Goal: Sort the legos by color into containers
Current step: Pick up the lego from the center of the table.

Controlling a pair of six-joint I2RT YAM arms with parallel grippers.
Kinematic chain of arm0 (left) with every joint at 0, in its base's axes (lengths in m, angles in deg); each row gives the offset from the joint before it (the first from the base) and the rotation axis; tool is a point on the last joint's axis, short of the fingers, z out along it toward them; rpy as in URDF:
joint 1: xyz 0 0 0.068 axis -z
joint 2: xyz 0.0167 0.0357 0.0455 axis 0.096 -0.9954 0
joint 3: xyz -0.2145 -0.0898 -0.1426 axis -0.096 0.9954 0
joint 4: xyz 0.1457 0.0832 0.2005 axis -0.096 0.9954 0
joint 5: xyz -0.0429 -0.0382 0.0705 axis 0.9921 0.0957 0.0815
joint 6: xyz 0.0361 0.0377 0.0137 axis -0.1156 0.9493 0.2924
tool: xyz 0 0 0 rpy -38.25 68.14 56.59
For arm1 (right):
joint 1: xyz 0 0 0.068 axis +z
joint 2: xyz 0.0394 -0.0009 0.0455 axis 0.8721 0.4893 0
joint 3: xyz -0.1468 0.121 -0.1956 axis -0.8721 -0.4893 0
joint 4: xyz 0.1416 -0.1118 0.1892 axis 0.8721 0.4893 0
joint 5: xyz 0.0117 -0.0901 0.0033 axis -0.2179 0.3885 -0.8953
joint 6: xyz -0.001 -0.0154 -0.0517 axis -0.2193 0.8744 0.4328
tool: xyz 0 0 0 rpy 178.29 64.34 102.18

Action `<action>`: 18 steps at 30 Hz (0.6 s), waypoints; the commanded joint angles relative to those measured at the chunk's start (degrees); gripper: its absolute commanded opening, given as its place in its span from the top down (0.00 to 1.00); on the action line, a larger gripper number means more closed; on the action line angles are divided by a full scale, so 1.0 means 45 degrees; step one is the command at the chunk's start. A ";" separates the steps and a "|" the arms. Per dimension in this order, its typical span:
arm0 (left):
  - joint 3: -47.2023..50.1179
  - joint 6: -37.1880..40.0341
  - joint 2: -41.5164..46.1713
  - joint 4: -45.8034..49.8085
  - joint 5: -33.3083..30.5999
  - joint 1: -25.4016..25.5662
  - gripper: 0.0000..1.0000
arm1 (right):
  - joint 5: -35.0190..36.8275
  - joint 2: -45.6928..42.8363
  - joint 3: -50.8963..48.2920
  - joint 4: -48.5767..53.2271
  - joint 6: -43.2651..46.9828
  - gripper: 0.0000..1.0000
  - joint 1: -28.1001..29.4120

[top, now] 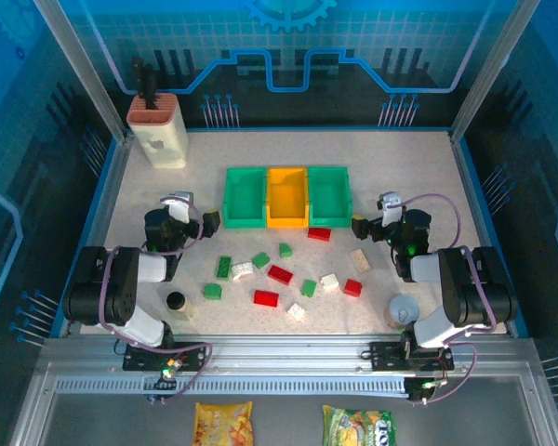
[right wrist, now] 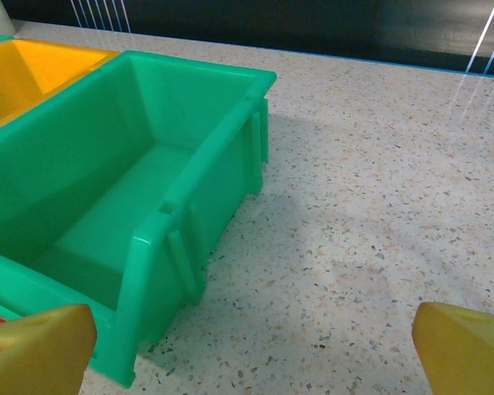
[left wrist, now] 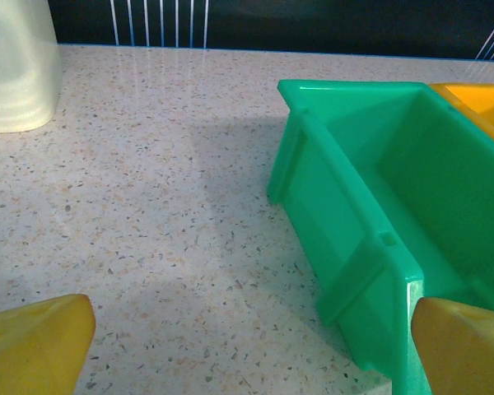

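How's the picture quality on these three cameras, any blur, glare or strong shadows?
Top external view: the table is brightly, evenly lit, no harsh glare, and the legos look small but sharp. Left wrist view: the left green bin is crisp, casting a soft shadow leftward; the left fingertips are blurred. Right wrist view: the right green bin throws its shadow rightward; the right fingertips are blurred.

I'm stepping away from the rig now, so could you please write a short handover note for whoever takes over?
Left gripper: open, empty, by the left green bin.
Right gripper: open, empty, by the right green bin.
Legos: all loose on the table before the bins.
Done: nothing; bins look empty.
Left: sort every lego by color.
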 commanded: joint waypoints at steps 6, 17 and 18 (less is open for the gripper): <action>0.0065 -0.0051 -0.0018 -0.0392 -0.0188 -0.0079 0.01 | -0.0308 0.0008 0.0115 -0.0514 0.0181 0.00 -0.0095; -0.0010 -0.0205 0.1698 0.1177 -0.0681 -0.0012 0.01 | 0.0491 -0.0888 -0.0091 -0.0064 0.0481 0.00 0.0330; -0.0003 -0.0230 0.1921 0.1395 -0.0817 0.0032 0.01 | 0.0467 -0.1146 0.0018 0.0426 0.0498 0.00 0.0330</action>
